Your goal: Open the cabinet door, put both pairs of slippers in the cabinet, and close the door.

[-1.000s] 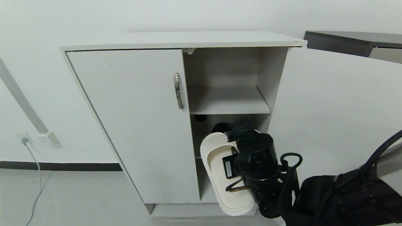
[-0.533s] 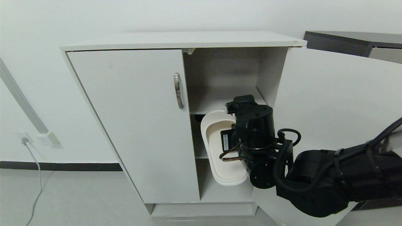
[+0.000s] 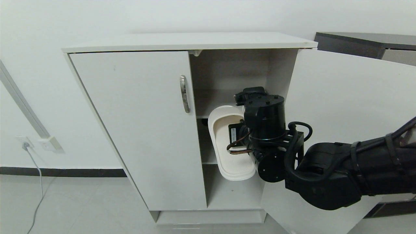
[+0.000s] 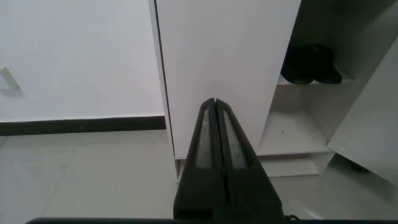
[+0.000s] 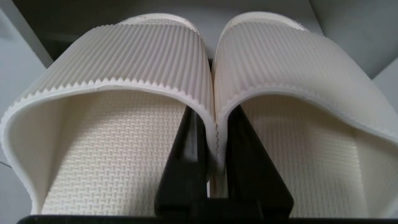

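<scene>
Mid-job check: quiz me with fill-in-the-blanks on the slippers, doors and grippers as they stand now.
The right gripper is ____ on the cream slippers.
The left door of the cabinet is ____.
The black slippers sit ____ the cabinet.
The left gripper, jaws shut, holds ____.
Missing words: shut; closed; inside; nothing.

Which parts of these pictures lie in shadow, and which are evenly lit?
Head view: the closed left door is evenly lit, the upper compartment shaded. Left wrist view: the dark slippers sit in shadow on a shelf. Right wrist view: the white slippers are bright, the jaws clamped on them dark.
</scene>
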Motion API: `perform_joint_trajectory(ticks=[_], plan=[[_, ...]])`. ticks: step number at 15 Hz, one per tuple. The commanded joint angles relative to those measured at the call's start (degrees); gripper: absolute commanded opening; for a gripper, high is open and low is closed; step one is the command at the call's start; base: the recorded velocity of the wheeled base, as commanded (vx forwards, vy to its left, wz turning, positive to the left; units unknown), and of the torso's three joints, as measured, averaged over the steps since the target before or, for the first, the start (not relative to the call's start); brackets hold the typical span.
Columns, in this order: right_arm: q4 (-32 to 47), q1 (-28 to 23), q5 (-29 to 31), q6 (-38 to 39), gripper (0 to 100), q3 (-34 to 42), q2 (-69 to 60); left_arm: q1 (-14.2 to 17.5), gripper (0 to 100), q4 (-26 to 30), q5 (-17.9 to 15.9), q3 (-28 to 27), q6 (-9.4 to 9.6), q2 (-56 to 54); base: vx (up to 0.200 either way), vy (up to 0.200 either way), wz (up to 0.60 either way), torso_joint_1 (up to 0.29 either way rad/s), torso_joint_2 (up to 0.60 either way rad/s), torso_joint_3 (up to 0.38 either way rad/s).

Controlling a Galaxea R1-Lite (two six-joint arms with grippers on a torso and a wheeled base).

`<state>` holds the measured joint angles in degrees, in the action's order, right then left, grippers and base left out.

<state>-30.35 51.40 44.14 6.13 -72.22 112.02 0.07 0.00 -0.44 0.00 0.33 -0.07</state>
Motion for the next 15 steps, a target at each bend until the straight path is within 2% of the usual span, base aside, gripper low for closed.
perform_joint_trajectory(ticks=[1, 6, 15], plan=[[-0.06, -0.07, -0.02, 0.02, 0, -0.03, -0.05, 0.01, 0, 0.0, 0.0, 0.0, 0.02, 0.07, 0.0, 0.0, 0.0, 0.0, 0.0, 0.0], [-0.06, -0.07, -0.02, 0.02, 0, 0.5, -0.13, 0.01, 0, 0.0, 0.0, 0.0, 0.02, 0.07, 0.0, 0.0, 0.0, 0.0, 0.0, 0.0], [-0.14, 0.02, 0.07, -0.07, 0, 0.94, -0.49, 0.01, 0, 0.0, -0.09, 0.0, 0.11, 0.07, 0.2, 0.0, 0.0, 0.003, 0.0, 0.001]])
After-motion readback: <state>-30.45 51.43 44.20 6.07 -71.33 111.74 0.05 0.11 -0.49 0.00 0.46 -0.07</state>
